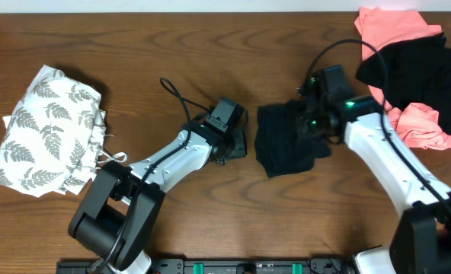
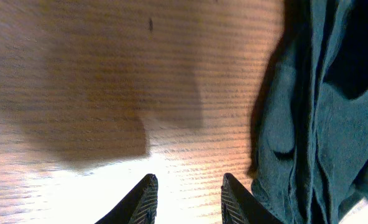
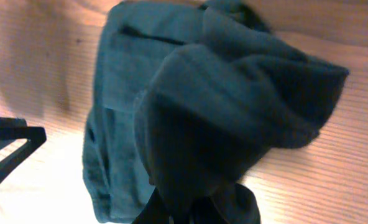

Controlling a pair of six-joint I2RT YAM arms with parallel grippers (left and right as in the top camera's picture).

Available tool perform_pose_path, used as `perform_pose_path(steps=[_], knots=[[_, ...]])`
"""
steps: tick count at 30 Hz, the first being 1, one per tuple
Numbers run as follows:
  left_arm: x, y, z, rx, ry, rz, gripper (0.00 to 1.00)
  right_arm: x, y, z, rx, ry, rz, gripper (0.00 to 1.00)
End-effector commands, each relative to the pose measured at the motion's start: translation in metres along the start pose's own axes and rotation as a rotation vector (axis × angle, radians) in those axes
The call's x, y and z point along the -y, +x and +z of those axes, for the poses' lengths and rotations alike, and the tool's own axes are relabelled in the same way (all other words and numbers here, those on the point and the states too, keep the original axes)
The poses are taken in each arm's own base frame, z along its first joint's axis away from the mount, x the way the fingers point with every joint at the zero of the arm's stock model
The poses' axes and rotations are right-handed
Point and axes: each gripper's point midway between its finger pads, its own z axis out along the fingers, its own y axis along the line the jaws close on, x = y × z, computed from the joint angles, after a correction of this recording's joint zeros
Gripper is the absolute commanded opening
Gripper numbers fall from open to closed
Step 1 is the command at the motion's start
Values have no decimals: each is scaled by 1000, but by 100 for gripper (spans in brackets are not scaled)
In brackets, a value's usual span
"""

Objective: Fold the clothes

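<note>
Two things are hard to read. The right jaws are buried: in the right wrist view, bunched cloth of the black shirt [image 3: 234,112] covers their tips at the bottom edge, and from overhead the right arm [image 1: 393,164] hides them. They are clenched, grasping a fold of that shirt, which humps up to them. The pile [image 1: 427,76] at the far right corner of the bench [image 1: 210,46] is cut off by the frame edge. It shows coral cloth with a black garment lying over it, and I cannot tell how many pieces it has.

The left jaws stand part open and hold nothing. Their fingertips [image 2: 148,200] are over bare wood just beside the shirt's left edge; whether they touch the wood I cannot tell. The shirt lies loosely folded mid-bench between the two arms. The fern top [image 1: 46,129] lies loosely folded at the left, well apart from the rest.
</note>
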Motion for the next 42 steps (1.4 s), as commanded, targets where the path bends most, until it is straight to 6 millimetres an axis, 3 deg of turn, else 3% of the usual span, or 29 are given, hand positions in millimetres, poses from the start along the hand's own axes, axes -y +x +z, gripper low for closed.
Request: perform_pose_path(steps=[1, 10, 11, 13, 17, 22, 26, 30, 32, 33, 36, 40, 42], knots=[[-5, -16, -15, 77, -27, 5, 35, -18, 5, 14, -28, -8, 21, 1], [-18, -38, -39, 137, -20, -6, 35, -45, 13, 46, -68, -25, -25, 2], [-21, -40, -42, 143, -20, -15, 35, -48, 14, 48, -69, -27, -31, 5], [-23, -44, -47, 154, -19, -15, 35, -53, 14, 50, -64, -33, -44, 27], [-25, -47, -51, 165, -17, -11, 35, -67, 13, 50, -55, -75, -65, 55], [-25, -46, -51, 162, -19, -5, 35, -84, 15, 46, -66, -162, -112, 59], [-26, -45, -51, 158, -22, 11, 36, -82, 0, 29, -4, -172, -100, 57], [-24, -44, -53, 155, -22, 67, 36, -66, -17, 0, 82, -159, -65, 53], [-22, -44, -55, 158, -15, 101, 35, -56, -22, -13, 109, -153, -39, 44], [-21, -45, -56, 163, -13, 119, 36, -50, -23, -18, 112, -148, -26, 33], [-10, -47, -58, 169, 41, 181, 35, -36, -15, -18, 77, -125, -2, 15], [15, -50, -61, 184, 156, 220, 35, -18, -2, -3, 5, -47, -25, 1], [30, -49, -64, 185, 221, 243, 33, -14, -3, 4, 0, -28, -23, 1]])
